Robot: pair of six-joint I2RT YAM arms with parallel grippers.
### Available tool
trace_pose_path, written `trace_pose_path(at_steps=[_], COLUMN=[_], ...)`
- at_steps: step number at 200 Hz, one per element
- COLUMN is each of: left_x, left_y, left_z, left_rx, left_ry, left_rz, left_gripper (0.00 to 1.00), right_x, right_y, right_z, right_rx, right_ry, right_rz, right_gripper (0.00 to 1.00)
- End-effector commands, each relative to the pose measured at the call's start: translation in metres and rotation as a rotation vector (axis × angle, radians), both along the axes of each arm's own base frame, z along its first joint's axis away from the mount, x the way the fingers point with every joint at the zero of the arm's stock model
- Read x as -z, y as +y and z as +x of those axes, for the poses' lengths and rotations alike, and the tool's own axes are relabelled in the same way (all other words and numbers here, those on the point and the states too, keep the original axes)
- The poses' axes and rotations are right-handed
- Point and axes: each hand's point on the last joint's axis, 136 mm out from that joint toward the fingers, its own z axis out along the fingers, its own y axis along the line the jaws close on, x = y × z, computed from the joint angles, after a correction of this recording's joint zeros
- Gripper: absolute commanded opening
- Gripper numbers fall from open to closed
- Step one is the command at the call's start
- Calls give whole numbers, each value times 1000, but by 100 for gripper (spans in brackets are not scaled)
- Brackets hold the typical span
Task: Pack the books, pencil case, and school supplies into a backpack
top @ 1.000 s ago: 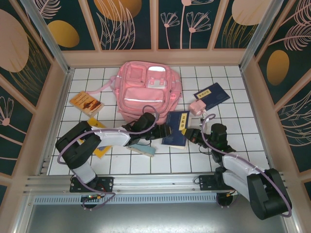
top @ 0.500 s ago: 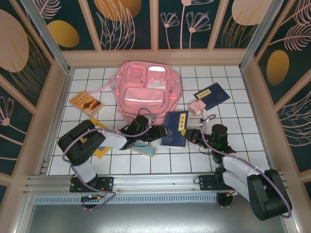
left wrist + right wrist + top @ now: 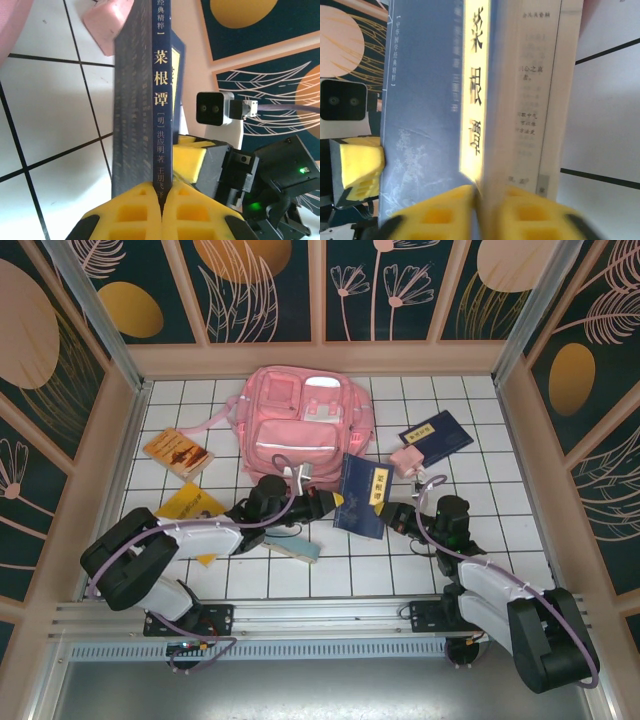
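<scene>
A navy blue book [image 3: 362,495] with a yellow label strip is held tilted above the table just right of the pink backpack [image 3: 305,425]. My left gripper [image 3: 322,502] is shut on the book's spine [image 3: 161,125]; its yellow pads meet under it. My right gripper [image 3: 392,515] is at the book's opposite edge, jaws slightly apart around cover and pages [image 3: 520,100]. The pale blue pencil case [image 3: 292,545] lies under my left arm. The small pink school-supplies item [image 3: 405,462] lies beside a second navy book [image 3: 437,437].
An orange book [image 3: 178,452] lies at the left, and a yellow book [image 3: 190,510] sits partly under my left arm. Wooden walls [image 3: 520,440] fence the white tiled table [image 3: 500,530] on three sides. The backpack lies flat, pockets up.
My left gripper has shut on the navy book's spine and risen, tilting the book. My right gripper's jaws have parted from their tight grip.
</scene>
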Motion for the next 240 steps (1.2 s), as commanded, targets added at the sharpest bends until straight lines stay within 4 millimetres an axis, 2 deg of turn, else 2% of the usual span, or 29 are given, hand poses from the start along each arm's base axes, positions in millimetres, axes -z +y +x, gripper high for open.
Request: trace_pose_path(at_steps=[1, 16, 28, 43, 47, 62, 70, 96, 112, 156, 166, 177, 208, 214, 227, 231, 240], left_x=[-54, -65, -73, -84, -85, -91, -94, -98, -98, -99, -92, -85, -62, -58, -49, -48, -43], left_y=[-6, -3, -1, 0, 0, 0, 0, -3, -4, -8, -10, -11, -7, -6, -7, -7, -8], left_z=[-10, -12, -13, -15, -15, -17, -18, -20, -21, -18, -15, -10, 0, 1, 2, 2, 3], left_rx=[52, 51, 49, 59, 59, 67, 72, 90, 97, 106, 102, 97, 76, 72, 72, 75, 79], left_ry=[-108, -131, -147, -170, -172, -184, -187, -179, -173, -173, -166, -154, -117, -114, -107, -106, -104], left_rz=[-174, -196, -207, -219, -220, -231, -240, -278, -297, -322, -303, -288, -234, -218, -189, -182, -163], left_gripper=[0, 0, 0, 0, 0, 0, 0, 0, 0, 0, 0, 0, 0, 0, 0, 0, 0], right_x=[-15, -16, -14, -17, -18, -26, -27, -44, -55, -70, -75, -79, -81, -80, -77, -75, -74], right_y=[6, 5, 3, 2, 2, 3, 4, 10, 13, 16, 17, 17, 14, 13, 9, 8, 6], right_z=[-5, -7, -7, -8, -8, -8, -8, -14, -16, -20, -22, -23, -21, -20, -18, -17, -16], right_rx=[-42, -40, -29, -28, -28, -35, -40, -96, -122, -164, -175, -183, -155, -145, -118, -109, -94], right_ry=[-67, -72, -63, -72, -74, -90, -88, -116, -132, -153, -165, -175, -192, -196, -188, -182, -181], right_rz=[38, 50, 59, 79, 86, 112, 122, 186, 222, 256, 268, 269, 239, 233, 222, 219, 214], right_gripper=[45, 48, 65, 68, 72, 76, 83, 89, 88, 86, 82, 71, 51, 40, 5, 0, 0])
